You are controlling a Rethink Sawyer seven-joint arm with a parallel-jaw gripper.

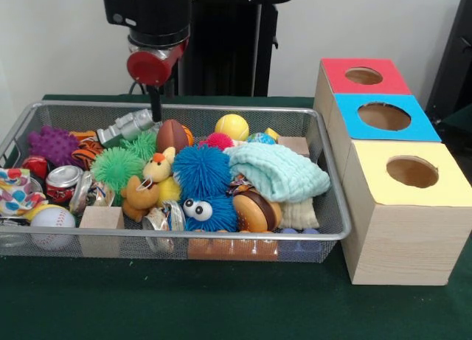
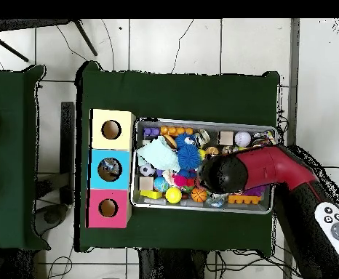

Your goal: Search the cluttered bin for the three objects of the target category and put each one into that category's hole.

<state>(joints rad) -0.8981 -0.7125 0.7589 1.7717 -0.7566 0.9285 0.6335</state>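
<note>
A: Where does the cluttered bin [image 1: 324,233] sit, and how full is it?

B: It rests on the green desk [image 1: 221,303], its right rim just beside the row of three boxes. Toys fill it nearly rim to rim: a blue fuzzy creature with googly eyes [image 1: 203,185] at centre, a mint cloth [image 1: 276,170] toward the right, a green spiky ball [image 1: 116,165] and purple spiky ball [image 1: 51,143] toward the left, a baseball [image 1: 51,220] and a wooden block [image 1: 101,219] against the near wall.

A: And the boxes?

B: The yellow-topped box [image 1: 413,170] stands nearest the camera, the blue-topped box [image 1: 383,117] behind it, the red-topped box [image 1: 363,76] farthest. Each has one round hole in its top, and the tops stand higher than the bin's rim.

A: Where is the claw?

B: The claw [image 1: 155,110] hangs at the bin's far edge, left of centre, its dark tip just at a grey toy [image 1: 127,126] beside a brown football [image 1: 171,135]. Whether it is wide or narrow cannot be told. In the overhead view the arm [image 2: 274,171] covers the bin's middle.

A: Open room?

B: A bare strip of desk lies in front of the bin; inside it, scarcely any mesh floor shows.
</note>
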